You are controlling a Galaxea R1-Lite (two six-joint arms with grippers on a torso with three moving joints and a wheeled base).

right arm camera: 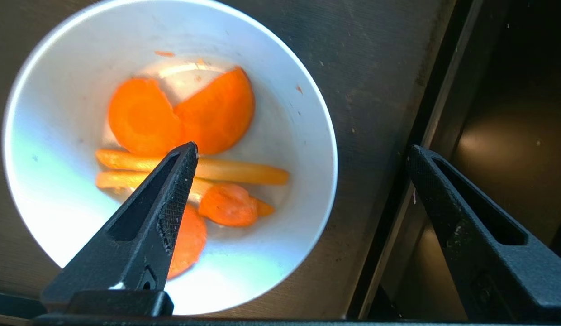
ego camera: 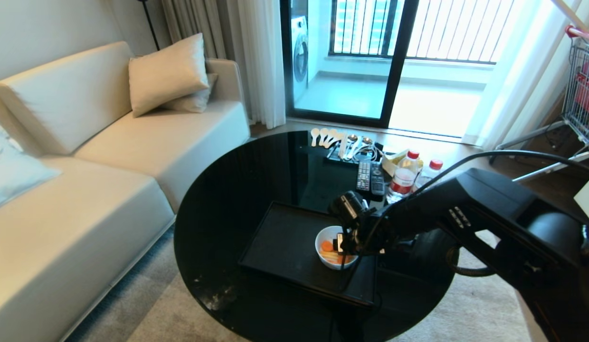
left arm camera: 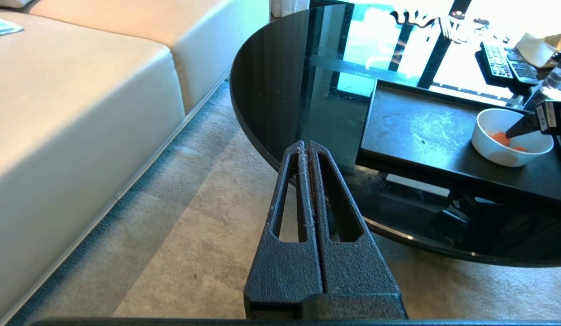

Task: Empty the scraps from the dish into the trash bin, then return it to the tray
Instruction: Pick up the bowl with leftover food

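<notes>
I am seeing the right gripper (right arm camera: pixel 303 151) spread wide above the bowl (right arm camera: pixel 59 199), gripping nothing: one finger (right arm camera: pixel 172 199) is hanging over the carrot slices and yellow strips (right arm camera: pixel 190 149) inside, the other is standing outside the rim, over the edge of the tray (right arm camera: pixel 384 90). The bowl is sitting on the tray's right side, on the round black bench (ego camera: pixel 218 213). The left gripper (left arm camera: pixel 306 149) is hanging beside the bench over the carpet (left arm camera: pixel 172 217), its fingers pressed together and empty. I cannot read the red labels on the bottles (ego camera: pixel 403 178).
</notes>
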